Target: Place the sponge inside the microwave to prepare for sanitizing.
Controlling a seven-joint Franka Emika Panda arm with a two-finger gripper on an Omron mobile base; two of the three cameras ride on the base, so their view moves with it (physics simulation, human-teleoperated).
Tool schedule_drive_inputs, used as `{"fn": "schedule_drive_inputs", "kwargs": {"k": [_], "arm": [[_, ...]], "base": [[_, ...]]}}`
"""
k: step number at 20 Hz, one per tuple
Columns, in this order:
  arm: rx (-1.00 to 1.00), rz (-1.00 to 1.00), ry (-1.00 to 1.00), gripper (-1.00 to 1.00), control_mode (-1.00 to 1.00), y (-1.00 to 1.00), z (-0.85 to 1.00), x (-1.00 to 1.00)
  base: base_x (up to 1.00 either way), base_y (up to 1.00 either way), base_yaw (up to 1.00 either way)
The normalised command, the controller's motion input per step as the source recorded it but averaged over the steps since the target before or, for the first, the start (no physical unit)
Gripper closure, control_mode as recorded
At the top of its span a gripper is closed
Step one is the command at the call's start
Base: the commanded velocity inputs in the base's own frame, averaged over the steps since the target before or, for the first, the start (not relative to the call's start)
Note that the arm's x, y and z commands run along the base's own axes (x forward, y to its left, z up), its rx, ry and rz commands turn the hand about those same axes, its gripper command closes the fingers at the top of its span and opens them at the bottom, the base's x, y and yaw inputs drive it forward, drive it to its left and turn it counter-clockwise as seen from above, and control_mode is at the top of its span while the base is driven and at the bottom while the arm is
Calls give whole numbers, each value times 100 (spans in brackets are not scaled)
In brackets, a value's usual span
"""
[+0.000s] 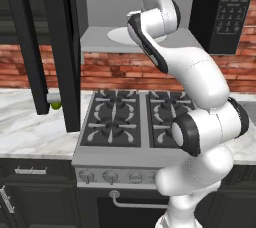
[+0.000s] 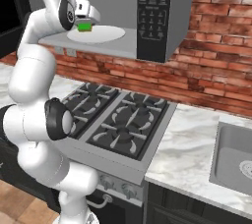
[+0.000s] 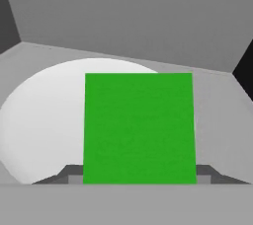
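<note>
Green flat-faced sponge (image 3: 138,128) clamped in gripper (image 2: 86,25), over pale plate (image 3: 44,120), inside microwave (image 2: 162,16)

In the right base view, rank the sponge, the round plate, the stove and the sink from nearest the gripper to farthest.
1. Sponge, held in the gripper.
2. Plate, just beneath, inside the microwave.
3. Stove, below.
4. Sink, far lower right.

The microwave (image 2: 147,16) keypad's markings are too blurred to read.
</note>
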Motion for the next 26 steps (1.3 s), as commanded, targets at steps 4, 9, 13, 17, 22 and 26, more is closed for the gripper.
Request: {"fn": "schedule_drive_inputs", "kwargs": {"k": [4, 9, 13, 17, 22, 26], "arm": [[0, 0, 5, 100, -100, 0, -33, 15], [0, 0, 6, 100, -100, 0, -28, 11], [0, 0, 2, 100, -100, 0, -12, 34], [0, 0, 0, 100, -100, 2, 0, 47], [0, 0, 0, 100, -100, 0, -5, 23], [0, 0, 0, 100, -100, 0, -12, 0]], "base": [[0, 0, 0], [0, 0, 0], [0, 0, 0], [0, 0, 0], [0, 0, 0], [0, 0, 0]]}}
